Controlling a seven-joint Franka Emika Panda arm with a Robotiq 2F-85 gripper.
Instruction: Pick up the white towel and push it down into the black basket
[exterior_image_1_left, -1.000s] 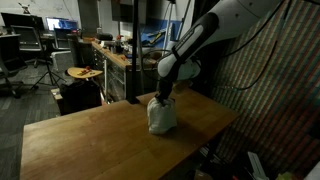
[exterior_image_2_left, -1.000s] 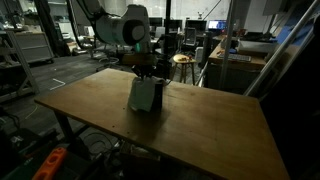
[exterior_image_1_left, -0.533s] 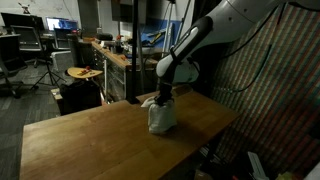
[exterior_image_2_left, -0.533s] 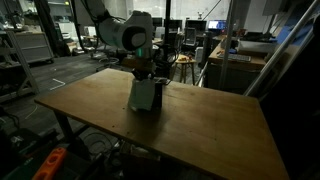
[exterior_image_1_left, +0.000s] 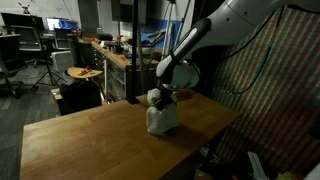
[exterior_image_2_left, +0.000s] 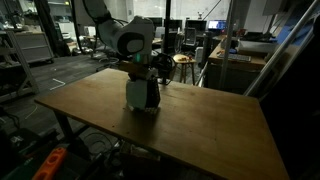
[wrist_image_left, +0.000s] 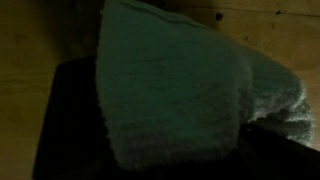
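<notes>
Leans down over the wooden surface (exterior_image_1_left: 85, 140), with the hand (exterior_image_1_left: 163, 96) set on top of the white towel (exterior_image_1_left: 160, 120).

Slopes in from above in both exterior views, pale forearm angled downward and wrist turned straight down over the bundle. Keeps the hand's fingers together and buried in the folds; cannot tell whether any cloth is pinched between them. Shows the white towel (wrist_image_left: 180, 80) in the wrist view as a thick, wrinkled mass filling most of the frame, draped over the black basket (wrist_image_left: 65, 130), whose dark edge peeks out at the lower left. Hides the basket almost wholly under cloth in an exterior view (exterior_image_2_left: 142, 96), standing as an upright lump near the middle of the surface. Leaves a round stool (exterior_image_1_left: 83, 73) and a cluttered workbench (exterior_image_1_left: 115, 55) well apart, beyond the surface.
</notes>
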